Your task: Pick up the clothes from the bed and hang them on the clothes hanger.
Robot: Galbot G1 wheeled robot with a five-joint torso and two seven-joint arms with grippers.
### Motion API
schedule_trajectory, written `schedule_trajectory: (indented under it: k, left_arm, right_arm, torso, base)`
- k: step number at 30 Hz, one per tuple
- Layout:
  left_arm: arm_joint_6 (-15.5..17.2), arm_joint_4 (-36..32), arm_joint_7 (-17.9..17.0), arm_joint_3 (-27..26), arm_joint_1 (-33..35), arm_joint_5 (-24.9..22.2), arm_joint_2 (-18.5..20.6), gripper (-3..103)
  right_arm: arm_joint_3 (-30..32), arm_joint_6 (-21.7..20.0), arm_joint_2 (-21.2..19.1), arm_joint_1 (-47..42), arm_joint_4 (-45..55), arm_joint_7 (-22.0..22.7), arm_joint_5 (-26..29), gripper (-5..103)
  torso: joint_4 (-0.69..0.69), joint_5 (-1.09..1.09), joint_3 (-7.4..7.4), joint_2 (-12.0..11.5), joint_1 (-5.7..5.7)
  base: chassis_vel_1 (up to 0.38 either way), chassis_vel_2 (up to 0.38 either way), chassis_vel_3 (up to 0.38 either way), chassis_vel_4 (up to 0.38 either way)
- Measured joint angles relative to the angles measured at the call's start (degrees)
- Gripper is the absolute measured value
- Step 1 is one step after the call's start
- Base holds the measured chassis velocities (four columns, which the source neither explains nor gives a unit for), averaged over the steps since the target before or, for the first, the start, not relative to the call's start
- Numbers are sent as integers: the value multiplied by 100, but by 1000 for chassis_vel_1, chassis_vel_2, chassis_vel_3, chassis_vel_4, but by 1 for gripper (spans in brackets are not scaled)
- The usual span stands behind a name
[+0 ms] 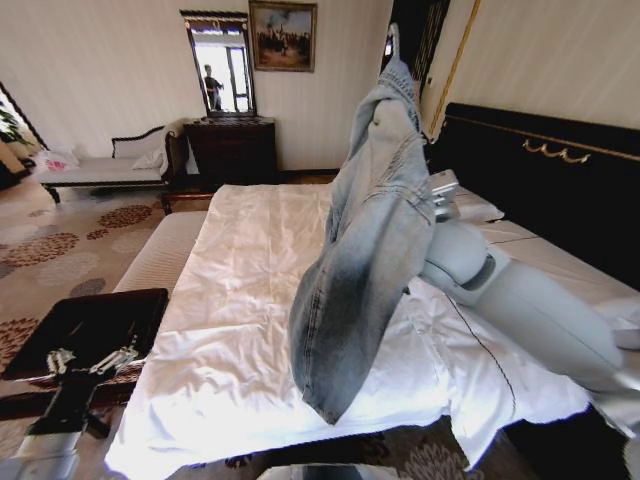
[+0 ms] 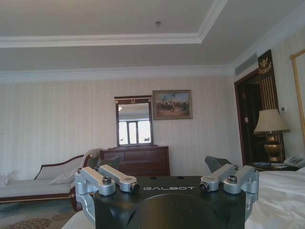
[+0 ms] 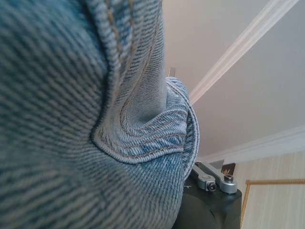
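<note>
Hanging from my raised right arm, the denim jacket droops above the middle of the white bed, clear of the sheets, its collar uppermost near a small silver hook. My right gripper is buried under the denim; whether its fingers are together or apart I cannot tell. My left gripper waits low at the near left, over a dark bench, fingers spread apart.
</note>
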Motion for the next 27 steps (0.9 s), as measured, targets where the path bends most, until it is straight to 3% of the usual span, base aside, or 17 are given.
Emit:
schedule_trajectory:
  k: [12, 18, 21, 27]
  left_arm:
    - [11, 16, 47, -16, 58, 69, 54, 100]
    - [11, 18, 51, -16, 58, 71, 53, 100]
    - [12, 20, 54, -16, 58, 72, 52, 100]
    - [11, 23, 55, -14, 57, 72, 52, 100]
  right_arm:
    - [165, 1, -46, -366, 41, 1, 38, 22]
    - [485, 48, -150, -1056, 153, -23, -33, 22]
    - [807, 172, -188, -1705, 210, -251, -327, 22]
    - [1039, 177, -162, -2038, 280, -398, -601, 22]
  torso:
    - [1, -1, 0, 0, 0]
    - [1, -1, 0, 0, 0]
    - [-1, 3, 1, 0, 0]
    - [1, 0, 1, 0, 0]
  base:
    - [0, 0, 0, 0]
    - [0, 0, 0, 0]
    - [0, 0, 0, 0]
    - [0, 0, 0, 0]
